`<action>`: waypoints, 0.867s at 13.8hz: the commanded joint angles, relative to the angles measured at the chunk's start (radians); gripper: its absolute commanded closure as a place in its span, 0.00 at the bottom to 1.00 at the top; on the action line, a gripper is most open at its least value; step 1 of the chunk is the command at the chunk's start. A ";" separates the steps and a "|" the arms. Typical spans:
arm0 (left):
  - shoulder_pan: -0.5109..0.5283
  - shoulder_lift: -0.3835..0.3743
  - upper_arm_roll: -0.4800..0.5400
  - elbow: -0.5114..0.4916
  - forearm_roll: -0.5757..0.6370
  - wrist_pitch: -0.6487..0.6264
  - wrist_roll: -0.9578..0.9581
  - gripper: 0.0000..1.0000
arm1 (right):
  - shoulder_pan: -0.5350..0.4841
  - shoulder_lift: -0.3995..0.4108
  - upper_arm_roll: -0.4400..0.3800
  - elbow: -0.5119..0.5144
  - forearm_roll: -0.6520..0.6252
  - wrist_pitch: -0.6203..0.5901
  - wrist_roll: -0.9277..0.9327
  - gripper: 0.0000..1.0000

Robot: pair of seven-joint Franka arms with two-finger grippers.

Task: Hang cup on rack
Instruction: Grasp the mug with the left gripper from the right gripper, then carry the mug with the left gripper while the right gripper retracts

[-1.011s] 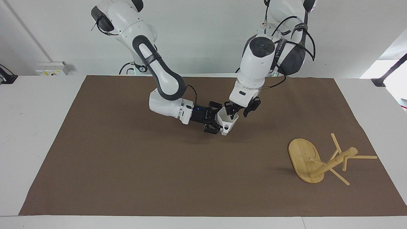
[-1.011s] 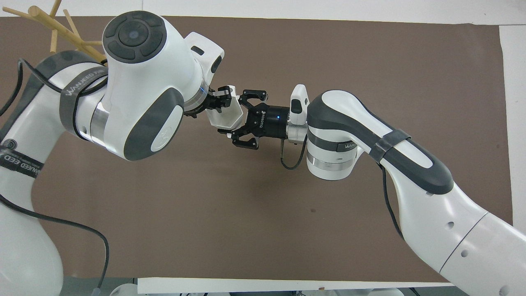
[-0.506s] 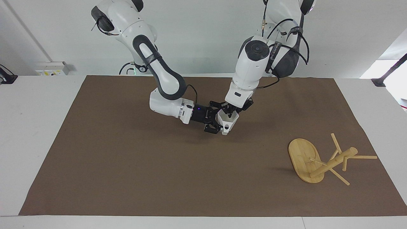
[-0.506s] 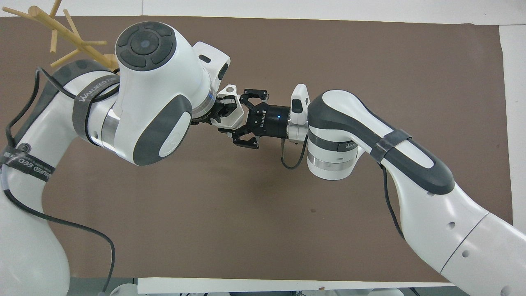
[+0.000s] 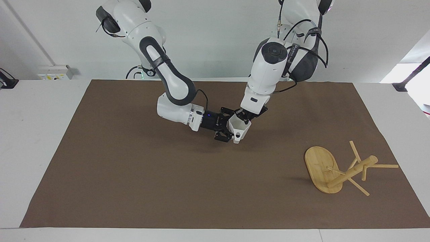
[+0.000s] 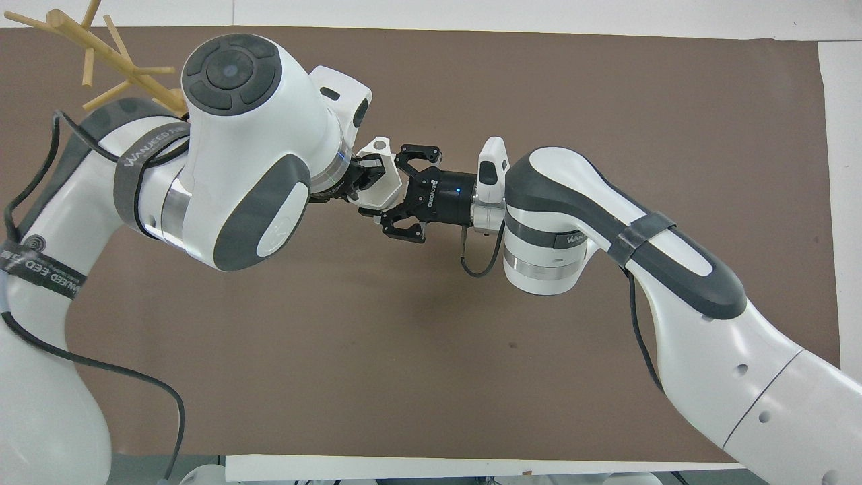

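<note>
The white faceted cup [image 5: 239,130] [image 6: 381,186] hangs in the air over the middle of the brown mat, mouth up and handle pointing down. My left gripper [image 5: 243,118] [image 6: 357,182] comes down from above and is shut on the cup's rim. My right gripper [image 5: 230,129] [image 6: 395,193] reaches in level from the side and sits against the cup's wall. The bamboo rack [image 5: 340,169] [image 6: 101,48] lies tipped on its side on the mat toward the left arm's end, its oval base [image 5: 318,164] on edge and its pegs splayed.
A brown mat [image 5: 134,168] covers most of the white table. In the overhead view the left arm's bulk hides the rack's base. A grey wall box [image 5: 55,72] sits off the mat near the right arm's base.
My left gripper moved in over the cup and closed on its rim. The right arm and the cup have hardly moved. The rack has not moved.
</note>
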 commanded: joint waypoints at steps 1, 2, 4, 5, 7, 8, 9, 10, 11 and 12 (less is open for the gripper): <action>-0.011 -0.021 0.007 -0.018 -0.014 0.015 0.005 1.00 | -0.028 -0.018 0.023 -0.024 0.013 0.011 -0.001 0.00; -0.011 -0.021 0.007 -0.018 -0.015 0.018 0.002 1.00 | -0.035 -0.019 0.023 -0.027 0.013 0.010 -0.002 0.00; -0.006 -0.020 0.009 -0.016 -0.014 0.023 -0.053 1.00 | -0.068 -0.021 0.023 -0.053 0.013 -0.018 -0.012 0.00; -0.006 -0.020 0.009 -0.016 -0.014 0.023 -0.073 1.00 | -0.084 -0.027 0.021 -0.068 0.013 -0.056 -0.028 0.00; 0.000 -0.018 0.014 -0.006 -0.008 0.018 -0.107 1.00 | -0.127 -0.053 0.010 -0.112 0.013 -0.134 -0.068 0.00; 0.005 -0.017 0.020 0.002 -0.005 0.014 -0.124 1.00 | -0.164 -0.073 0.006 -0.149 0.012 -0.192 -0.094 0.00; 0.006 -0.016 0.032 0.004 -0.003 0.012 -0.158 1.00 | -0.199 -0.088 0.000 -0.180 0.004 -0.246 -0.116 0.00; 0.006 -0.024 0.038 -0.002 0.006 0.011 -0.211 1.00 | -0.224 -0.105 -0.023 -0.205 -0.008 -0.300 -0.134 0.00; 0.006 -0.032 0.040 -0.009 0.027 0.012 -0.254 1.00 | -0.229 -0.125 -0.060 -0.225 -0.029 -0.357 -0.147 0.00; 0.017 -0.047 0.040 -0.015 0.038 0.021 -0.291 1.00 | -0.230 -0.148 -0.121 -0.238 -0.080 -0.427 -0.153 0.00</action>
